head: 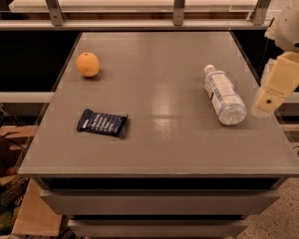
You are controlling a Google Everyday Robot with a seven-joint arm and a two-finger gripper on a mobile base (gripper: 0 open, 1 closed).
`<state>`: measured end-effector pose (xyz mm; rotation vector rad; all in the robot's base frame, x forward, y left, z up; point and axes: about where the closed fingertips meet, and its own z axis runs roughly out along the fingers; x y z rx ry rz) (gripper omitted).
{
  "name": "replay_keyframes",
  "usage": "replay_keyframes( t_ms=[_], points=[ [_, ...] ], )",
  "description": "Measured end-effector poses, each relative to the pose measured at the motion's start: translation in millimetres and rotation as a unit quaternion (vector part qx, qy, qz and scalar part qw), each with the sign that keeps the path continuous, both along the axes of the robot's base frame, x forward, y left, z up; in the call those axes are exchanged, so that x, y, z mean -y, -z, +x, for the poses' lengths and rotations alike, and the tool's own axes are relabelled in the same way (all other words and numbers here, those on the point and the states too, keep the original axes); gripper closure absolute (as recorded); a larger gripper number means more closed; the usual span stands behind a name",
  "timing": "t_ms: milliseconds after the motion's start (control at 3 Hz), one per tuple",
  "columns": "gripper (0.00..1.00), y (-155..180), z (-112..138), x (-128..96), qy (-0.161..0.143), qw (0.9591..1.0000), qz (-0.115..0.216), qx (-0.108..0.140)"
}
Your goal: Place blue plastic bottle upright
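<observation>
Bottle (223, 94) lies flat, cap pointing away, jaws beside base.

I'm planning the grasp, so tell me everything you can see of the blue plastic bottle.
The blue plastic bottle is clear, ribbed plastic with a white screw cap and a blue-and-white label. It lies on its side, not upright, on the right part of the grey table, with its cap toward the far edge and its base toward the camera. Only the table touches it. The gripper hangs just to its right, near the table's right edge, apart from it.
</observation>
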<state>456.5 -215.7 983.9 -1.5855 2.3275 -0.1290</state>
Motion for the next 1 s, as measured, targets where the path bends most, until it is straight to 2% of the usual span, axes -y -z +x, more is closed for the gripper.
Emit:
replay_keyframes(
  t_ms=[333,667,1000],
  points=[
    [0.0,1.9,26.7,0.1,0.077,0.9968,0.012,-0.016],
    [0.0,13.5,49.9,-6.0,0.154,0.9866,0.034,-0.043],
    [0.0,29.5,65.5,-16.2,0.236,0.9673,0.067,-0.065]
  ],
)
